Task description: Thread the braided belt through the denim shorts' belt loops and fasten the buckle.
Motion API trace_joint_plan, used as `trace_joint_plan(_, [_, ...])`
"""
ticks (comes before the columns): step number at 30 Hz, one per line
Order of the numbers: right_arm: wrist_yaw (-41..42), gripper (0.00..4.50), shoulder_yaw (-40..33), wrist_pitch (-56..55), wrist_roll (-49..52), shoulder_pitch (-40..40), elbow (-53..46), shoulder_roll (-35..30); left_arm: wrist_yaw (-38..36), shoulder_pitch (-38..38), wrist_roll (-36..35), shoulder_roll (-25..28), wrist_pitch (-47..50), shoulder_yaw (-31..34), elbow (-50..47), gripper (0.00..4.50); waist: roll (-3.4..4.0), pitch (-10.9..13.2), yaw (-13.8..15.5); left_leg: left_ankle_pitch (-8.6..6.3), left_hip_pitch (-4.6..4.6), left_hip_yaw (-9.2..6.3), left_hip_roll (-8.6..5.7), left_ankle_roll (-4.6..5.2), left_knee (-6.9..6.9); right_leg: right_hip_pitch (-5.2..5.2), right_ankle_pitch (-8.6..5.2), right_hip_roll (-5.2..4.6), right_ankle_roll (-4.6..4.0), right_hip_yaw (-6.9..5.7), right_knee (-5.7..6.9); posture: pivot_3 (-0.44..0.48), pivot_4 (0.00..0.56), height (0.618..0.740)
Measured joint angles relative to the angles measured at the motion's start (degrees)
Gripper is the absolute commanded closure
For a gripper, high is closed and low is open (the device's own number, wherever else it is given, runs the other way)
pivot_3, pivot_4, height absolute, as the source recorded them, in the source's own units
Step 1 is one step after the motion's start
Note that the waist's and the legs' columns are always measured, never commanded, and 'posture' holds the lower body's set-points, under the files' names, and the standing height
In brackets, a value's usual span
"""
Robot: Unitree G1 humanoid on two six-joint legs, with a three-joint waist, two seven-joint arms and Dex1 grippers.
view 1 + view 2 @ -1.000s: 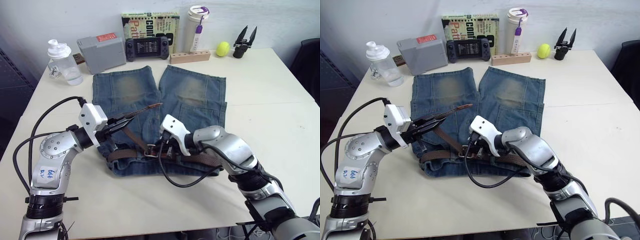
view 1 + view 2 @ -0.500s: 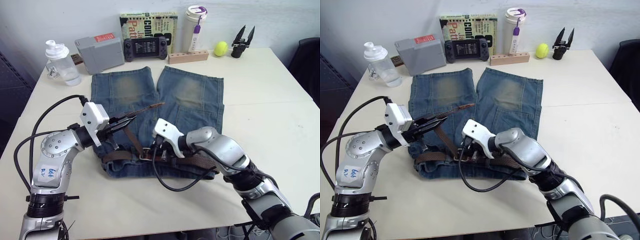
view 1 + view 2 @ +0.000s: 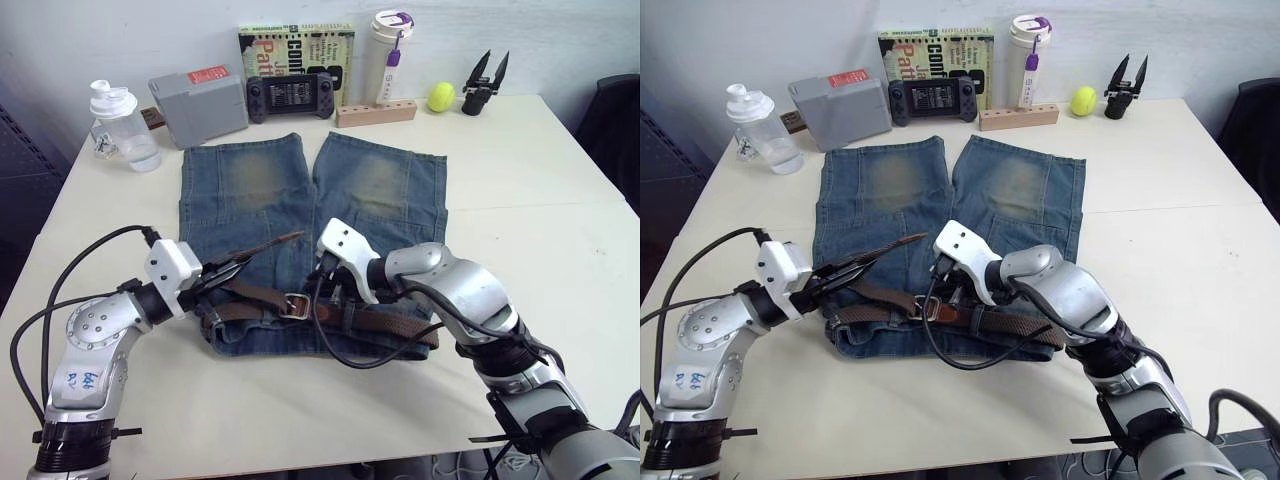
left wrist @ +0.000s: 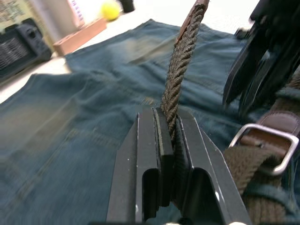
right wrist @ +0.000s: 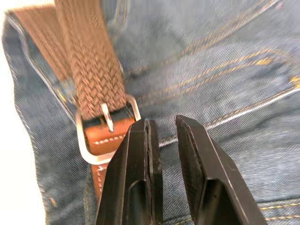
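Observation:
The denim shorts lie flat on the table, waistband toward me. The braided belt runs along the waistband and passes through the buckle, whose prong lies across the weave. My left gripper is shut on the belt's free end, which sticks out past its fingers above the left leg. My right gripper hovers just right of the buckle, open by a narrow gap with nothing in it. I cannot make out the belt loops under the belt.
Along the table's far edge stand a plastic bottle, a grey box, a game controller, a book, a tumbler, a wooden block, a yellow ball and a black two-pronged tool.
My left gripper has dropped lower and drawn back toward me with the belt end, which still points at about the same slant. My right gripper has risen slightly, still just right of the buckle.

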Motion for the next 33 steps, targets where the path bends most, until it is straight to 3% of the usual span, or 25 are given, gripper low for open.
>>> trace_joint_plan(10, [-4.8, 3.64, 3.1, 3.6, 3.6, 2.3, -3.4, 5.7, 0.6, 0.6, -0.9, 0.4, 0.6, 0.4, -0.8, 4.5, 0.01, 0.0, -0.3, 0.0, 0.01, 0.0, -0.02, 0.0, -0.02, -0.01, 0.0, 0.0, -0.01, 0.01, 0.02, 0.0, 0.15, 0.726])
trace_joint_plan(16, [-5.6, 3.64, 4.3, 1.0, 3.0, 2.3, 1.4, 4.4, 0.6, 0.6, -1.0, 0.4, 0.7, 0.3, -0.9, 4.5, 0.01, 0.0, -0.3, 0.0, 0.01, 0.02, -0.02, 0.0, -0.02, -0.01, -0.01, 0.01, -0.01, 0.01, 0.02, 0.0, 0.15, 0.726])
trace_joint_plan(24, [-5.6, 3.64, -0.3, 0.7, 3.8, 2.3, 2.2, 3.2, 0.7, 0.6, -1.0, 0.4, 0.7, -0.3, -1.0, 4.5, 0.01, 0.0, -0.4, 0.0, 0.01, 0.03, -0.01, 0.0, -0.03, -0.01, 0.0, 0.02, -0.01, 0.01, 0.01, 0.0, 0.15, 0.726])
trace_joint_plan(33, [-6.1, 3.64, 3.1, -0.4, 3.2, 2.8, 3.4, 4.0, 0.9, 0.4, -1.0, 0.4, 0.7, -0.5, -1.0, 4.5, 0.02, 0.0, -0.4, 0.0, 0.01, 0.03, -0.01, 0.0, -0.03, -0.01, 0.0, 0.01, -0.01, 0.01, 0.01, 0.0, 0.15, 0.726])
